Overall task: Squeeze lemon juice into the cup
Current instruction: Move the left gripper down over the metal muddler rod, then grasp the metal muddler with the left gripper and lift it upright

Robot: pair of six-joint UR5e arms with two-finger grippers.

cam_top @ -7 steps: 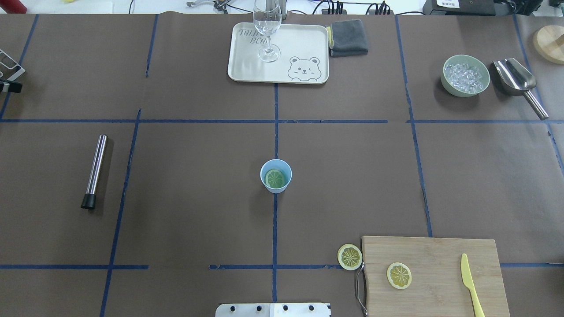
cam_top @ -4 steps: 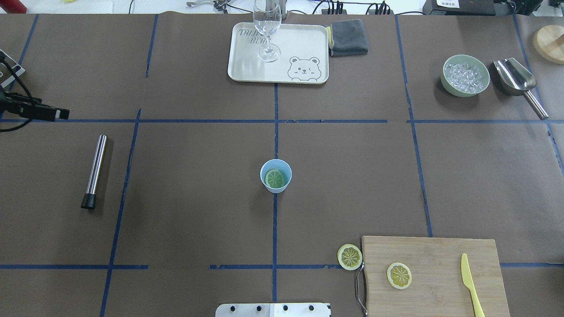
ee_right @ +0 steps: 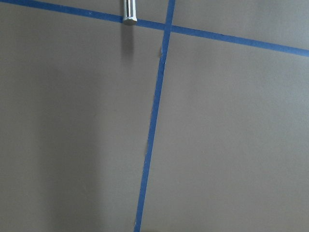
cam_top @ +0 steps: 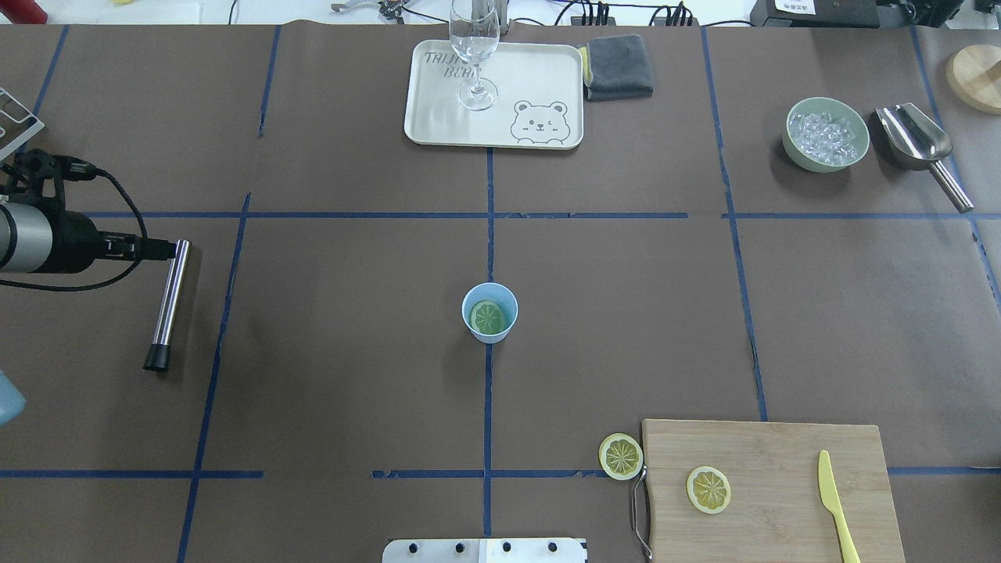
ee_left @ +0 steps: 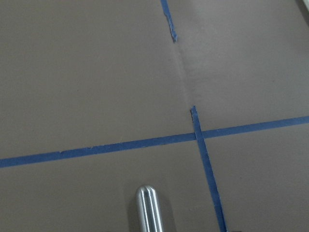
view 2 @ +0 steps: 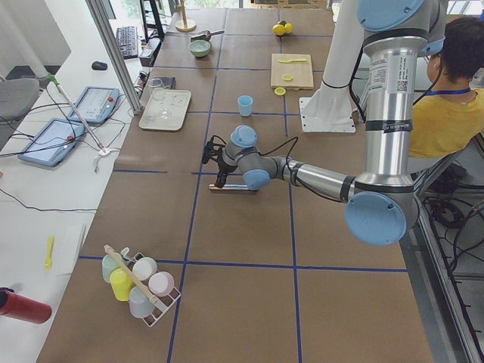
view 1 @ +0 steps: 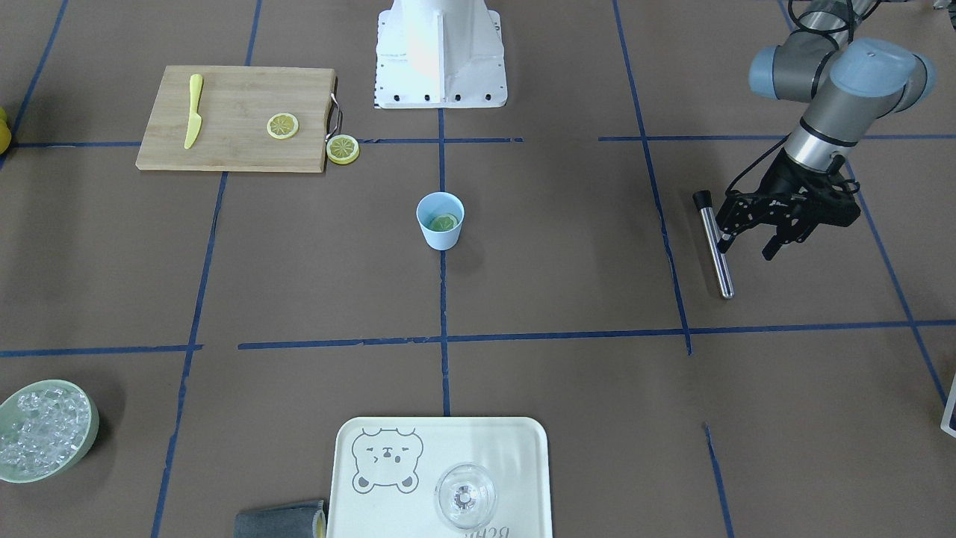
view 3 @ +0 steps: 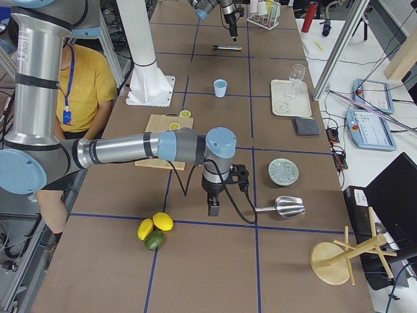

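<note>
The light-blue cup [cam_top: 508, 306] stands at the table's middle, with a lemon slice [cam_top: 488, 317] lying flat inside it; cup [view 1: 439, 237] and slice [view 1: 444, 222] also show in the front-facing view. Two more lemon slices lie near the front right: one [cam_top: 621, 456] on the table by the cutting board's handle, one [cam_top: 708, 489] on the board. My left gripper [view 1: 747, 246] is open and empty, low over the far end of a steel muddler [view 1: 715, 250], far left of the cup. My right gripper [view 3: 212, 207] shows only in the exterior right view; it is empty, but I cannot tell whether it is open or closed.
The bamboo cutting board [cam_top: 782, 461] carries a yellow knife [cam_top: 834, 500]. A tray [cam_top: 438, 125] with a clear glass [cam_top: 474, 47] and a grey cloth [cam_top: 619, 66] sit at the back. A green bowl of ice [cam_top: 827, 134] and a metal scoop [cam_top: 919, 145] are at the back right.
My left arm has come in from the left edge and moved forward, its gripper now at the muddler's far end. The cup and the lemon slices have not moved.
</note>
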